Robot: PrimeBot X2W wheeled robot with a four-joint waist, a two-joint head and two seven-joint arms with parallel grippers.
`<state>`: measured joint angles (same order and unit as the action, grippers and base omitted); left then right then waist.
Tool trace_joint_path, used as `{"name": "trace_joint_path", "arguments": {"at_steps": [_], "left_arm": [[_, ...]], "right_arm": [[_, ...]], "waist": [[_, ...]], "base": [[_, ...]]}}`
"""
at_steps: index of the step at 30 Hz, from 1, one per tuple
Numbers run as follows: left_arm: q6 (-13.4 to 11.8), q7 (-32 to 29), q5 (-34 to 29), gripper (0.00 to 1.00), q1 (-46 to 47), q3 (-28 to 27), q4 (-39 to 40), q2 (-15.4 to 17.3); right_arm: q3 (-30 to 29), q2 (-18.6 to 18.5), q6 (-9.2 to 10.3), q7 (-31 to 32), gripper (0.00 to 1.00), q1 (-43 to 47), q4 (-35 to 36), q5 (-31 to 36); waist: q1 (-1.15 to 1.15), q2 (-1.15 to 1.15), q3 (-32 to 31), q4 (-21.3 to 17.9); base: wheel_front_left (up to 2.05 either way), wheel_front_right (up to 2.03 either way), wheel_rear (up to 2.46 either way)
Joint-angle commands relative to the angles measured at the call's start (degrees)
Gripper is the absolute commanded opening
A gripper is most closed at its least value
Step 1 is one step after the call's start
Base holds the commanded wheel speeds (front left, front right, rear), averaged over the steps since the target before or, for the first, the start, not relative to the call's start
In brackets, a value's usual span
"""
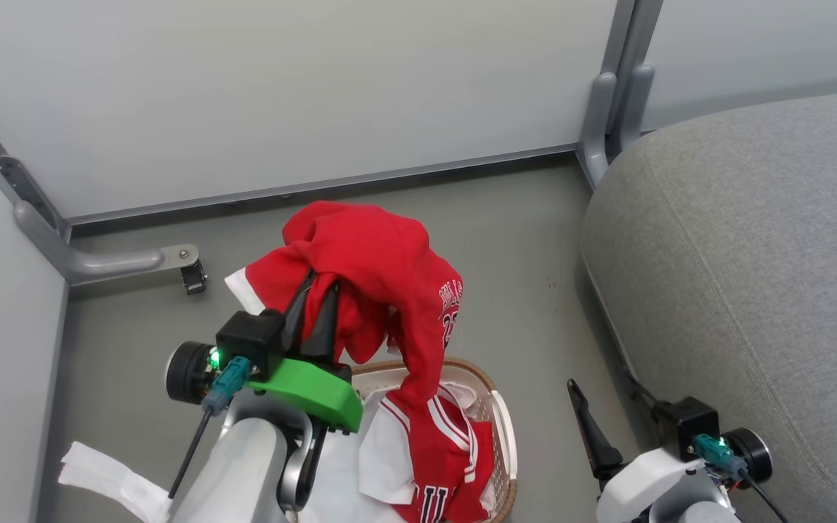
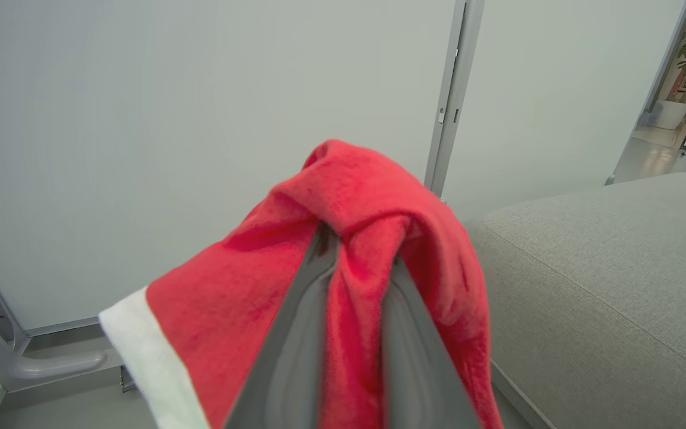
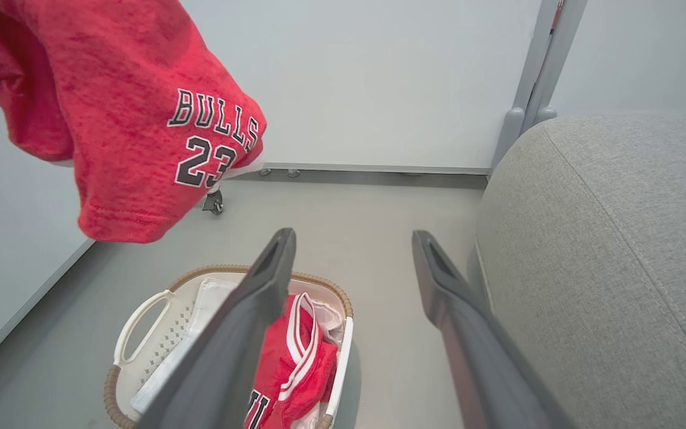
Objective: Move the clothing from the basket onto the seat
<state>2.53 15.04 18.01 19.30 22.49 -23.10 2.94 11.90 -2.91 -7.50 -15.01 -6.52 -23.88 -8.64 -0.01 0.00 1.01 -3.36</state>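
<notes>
My left gripper is shut on a red garment lettered "BULLS 23", held up above the basket. The cloth drapes over both fingers in the left wrist view, with a white trim edge at the lower left. The same red garment hangs at the upper left of the right wrist view. A second red garment with white stripes lies in the basket on its white liner. My right gripper is open and empty beside the grey seat.
Pale partition walls stand behind, with a grey metal foot and caster on the floor at the left. The grey floor lies between basket and seat. A white cloth strip hangs at the lower left.
</notes>
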Motion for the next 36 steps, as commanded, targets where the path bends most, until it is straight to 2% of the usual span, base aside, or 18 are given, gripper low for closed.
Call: {"name": "trace_joint_path", "arguments": {"at_steps": [1,5,10,18,26,33,34,35,36], "left_arm": [[-0.1,0.2,0.7,0.0,-0.4,0.7,0.3,0.0],[-0.8,0.2,3.2,0.0,0.0,2.9,1.2,0.1],[-1.6,0.2,5.7,0.0,1.8,6.6,1.9,0.1],[-2.5,0.2,9.2,0.0,3.3,12.5,2.8,0.1],[-2.5,0.2,12.1,0.0,3.8,17.5,3.8,0.1],[-2.4,0.2,13.5,0.0,3.8,19.5,4.4,0.0],[-2.4,0.2,13.6,0.0,3.9,19.6,4.5,0.1],[-2.5,0.2,13.7,0.0,3.9,19.7,4.5,0.1],[-2.7,0.2,13.6,0.0,4.1,19.8,4.2,0.1]], "right_arm": [[0.6,-0.2,0.02,-0.2,1.0,-0.4,0.4,0.2],[3.2,-0.3,0.02,-0.3,1.0,-2.7,1.8,0.4],[9.3,-1.4,0.02,-0.2,1.0,-7.7,3.6,0.8],[17.6,-2.5,0.03,-0.2,1.0,-16.2,1.5,2.0],[20.3,-1.8,0.03,-0.2,1.0,-21.1,-3.3,5.1],[21.6,-0.9,0.03,-0.2,1.0,-22.5,-7.0,4.4],[21.6,-0.8,0.03,-0.2,0.32,-22.6,-7.5,4.0],[21.6,-0.8,0.03,-0.2,0.0,-22.5,-7.8,3.6],[21.3,-0.7,0.03,-0.2,0.0,-22.6,-7.9,3.1]], "waist": [[0.01,0.0,0.1,0.1],[0.01,0.0,0.6,0.7],[0.01,0.0,1.5,2.3],[0.01,0.0,2.2,6.0],[0.01,0.0,2.5,9.0],[0.01,0.0,2.2,9.5],[0.01,0.0,2.3,9.5],[0.01,0.0,2.3,9.4],[0.01,0.0,2.4,9.3]], "base": [[0.0,0.0,0.0],[0.0,0.0,0.0],[0.0,0.0,0.0],[0.0,0.0,0.0],[0.0,0.0,0.0],[0.0,0.0,0.0],[0.0,0.0,0.0],[0.0,0.0,0.0],[0.0,0.0,0.0]]}}
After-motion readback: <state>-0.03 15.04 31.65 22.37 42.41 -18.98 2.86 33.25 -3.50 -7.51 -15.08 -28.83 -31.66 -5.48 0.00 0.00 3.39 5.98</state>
